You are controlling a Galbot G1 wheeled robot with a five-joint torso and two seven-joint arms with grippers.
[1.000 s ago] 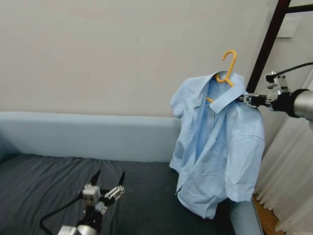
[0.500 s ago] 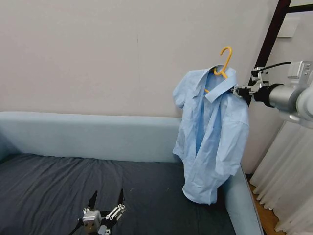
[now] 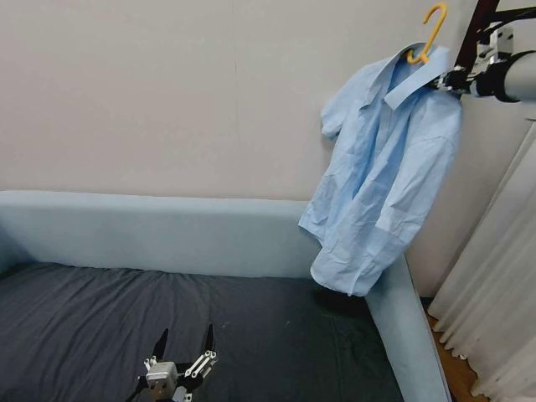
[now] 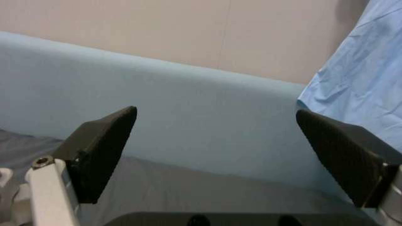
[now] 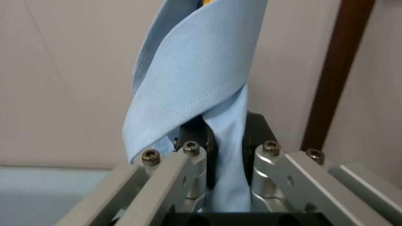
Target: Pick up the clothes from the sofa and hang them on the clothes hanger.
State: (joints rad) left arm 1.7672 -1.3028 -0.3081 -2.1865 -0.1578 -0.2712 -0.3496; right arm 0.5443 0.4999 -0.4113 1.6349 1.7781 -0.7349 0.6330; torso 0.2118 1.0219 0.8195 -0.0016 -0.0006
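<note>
Grips shirt [image 3: 377, 167] on its hanger [image 3: 429, 29] with right pincer [image 3: 448, 79] clenched beside the collar, so both lift as one; lets cloth drape below and left of it, clear of sofa [image 3: 167, 234]; holds high beside dark post [image 3: 481, 21], likely for hooking; rests left pincer [image 3: 180, 356] spread open, idle, low over cushion [image 3: 84, 318].

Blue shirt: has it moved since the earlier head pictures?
Yes. The blue shirt rose against the sofa backrest and shifted right, toward the dark post.

Pale blue sofa [image 3: 167, 239] carries a dark grey seat cushion [image 3: 84, 322]
</note>
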